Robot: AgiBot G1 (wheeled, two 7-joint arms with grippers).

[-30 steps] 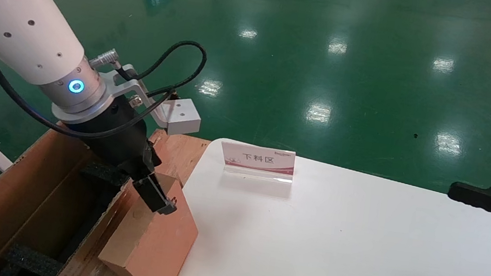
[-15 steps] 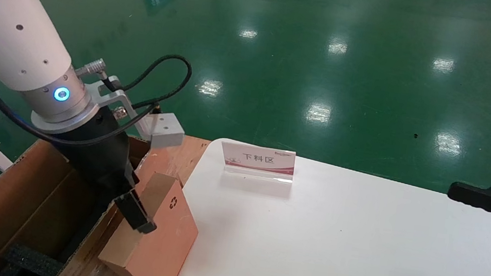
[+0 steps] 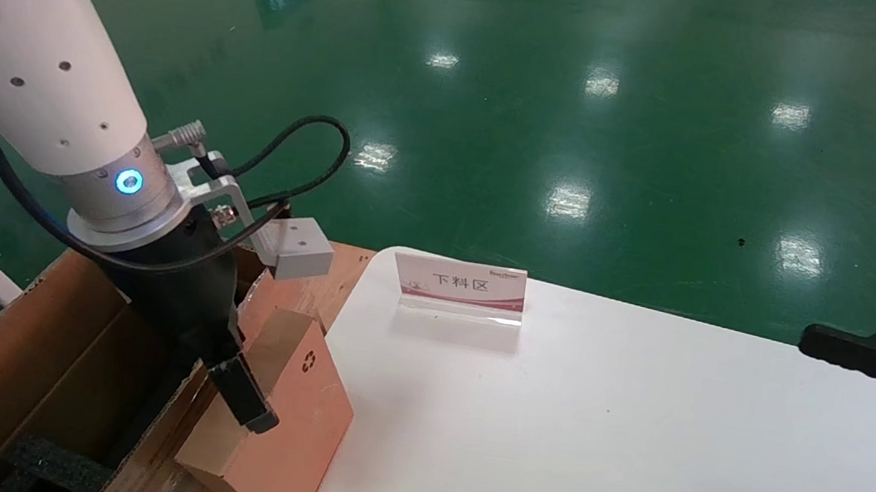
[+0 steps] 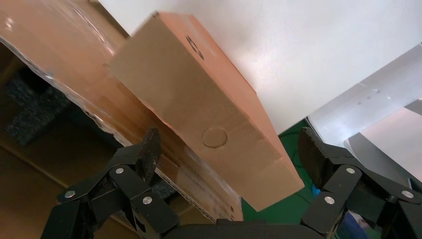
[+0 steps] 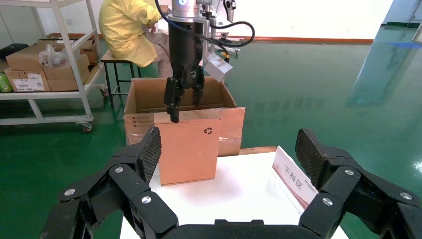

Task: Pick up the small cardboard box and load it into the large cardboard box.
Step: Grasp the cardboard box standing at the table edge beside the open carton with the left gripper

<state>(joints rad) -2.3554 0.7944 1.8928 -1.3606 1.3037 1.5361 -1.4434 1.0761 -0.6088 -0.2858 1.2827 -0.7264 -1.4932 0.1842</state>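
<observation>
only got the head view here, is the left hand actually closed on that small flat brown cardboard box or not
observer: No. The left wrist view shows the left hand open, its fingers on either side of the small flat brown cardboard box and clear of it.
operator: big carton ready behind it
observer: In the right wrist view, the large brown corrugated cardboard box stands open-topped directly behind the small box.
operator: anything beyond that
observer: A person in yellow sits behind it, beside a white shelf rack.
</observation>
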